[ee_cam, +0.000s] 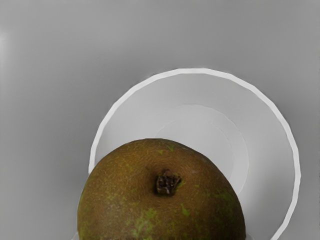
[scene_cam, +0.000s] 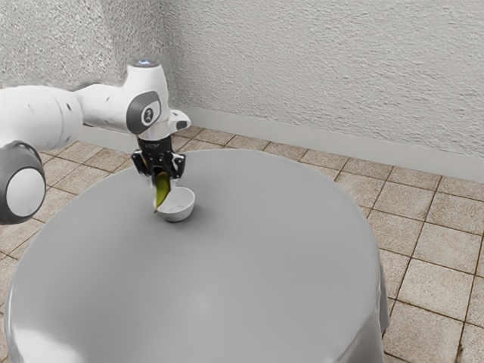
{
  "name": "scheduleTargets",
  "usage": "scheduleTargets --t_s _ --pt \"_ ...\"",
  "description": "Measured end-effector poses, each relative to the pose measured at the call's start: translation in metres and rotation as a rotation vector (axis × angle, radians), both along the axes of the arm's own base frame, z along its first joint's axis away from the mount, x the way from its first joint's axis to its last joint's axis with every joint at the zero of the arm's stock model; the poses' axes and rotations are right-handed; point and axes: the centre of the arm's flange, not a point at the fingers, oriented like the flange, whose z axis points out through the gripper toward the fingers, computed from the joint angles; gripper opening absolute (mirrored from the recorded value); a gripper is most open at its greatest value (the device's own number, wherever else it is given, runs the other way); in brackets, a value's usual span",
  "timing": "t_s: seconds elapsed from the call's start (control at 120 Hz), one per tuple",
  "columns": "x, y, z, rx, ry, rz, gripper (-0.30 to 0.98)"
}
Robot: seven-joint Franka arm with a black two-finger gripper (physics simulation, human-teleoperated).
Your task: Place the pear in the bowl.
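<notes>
Exterior view shows my arm (scene_cam: pixel 113 106) coming from the exterior view's left, and at its end my black claw (scene_cam: pixel 162 174) is pointing down. With the claw I am pinching the pear (scene_cam: pixel 163 190), which is between my two fingers and hangs below them. The pear is green and yellow, and its narrow end is the lower one, with the thin stem (scene_cam: pixel 156 211) pointing down and a little to the exterior view's left. The bowl (scene_cam: pixel 177 215) is white and round, and it stands upright on the table (scene_cam: pixel 197 295). The pear is at the side of the bowl which is toward the exterior view's left, and it covers a part of the rim there. It is not down inside the bowl. If the pear touches the rim, I cannot tell. The table is round, with a smooth grey cloth which falls in folds at the edge. Around it is a floor (scene_cam: pixel 435 283) of brown tiles, and behind stands a rough pale wall (scene_cam: pixel 318 68).

Wrist view shows the pear very near to my hand, its broad end turned to the camera. In this end is a small dark dried tuft (ee_cam: pixel 167 183), and the skin is brown with green spots. Behind the pear I see the bowl from above, with its white rim and its pale inside. The pear hides one part of the bowl, and the other part is open to the eye. Around the bowl is the plain grey cloth.
</notes>
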Motion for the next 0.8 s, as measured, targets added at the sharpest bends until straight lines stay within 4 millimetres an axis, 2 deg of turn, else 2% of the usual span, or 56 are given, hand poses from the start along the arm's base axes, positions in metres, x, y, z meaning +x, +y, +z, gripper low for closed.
scheduleTargets --t_s 0.15,0.292,0.45,0.508,0.6,0.667,0.8 --pt "0.005 0.0 -0.005 -0.006 0.004 -0.023 0.3" --pt "0.005 -0.001 -0.009 -0.014 0.011 -0.04 0.48" --pt "0.004 -0.004 -0.004 -0.016 0.008 -0.06 0.59" --pt "0.001 -0.01 0.014 -0.02 -0.01 -0.069 0.61" --pt "-0.012 -0.032 0.061 -0.022 -0.059 -0.101 0.64" --pt "-0.032 -0.044 0.092 -0.024 -0.08 -0.118 0.65" --pt "-0.069 -0.07 0.167 -0.023 -0.135 -0.159 0.67"
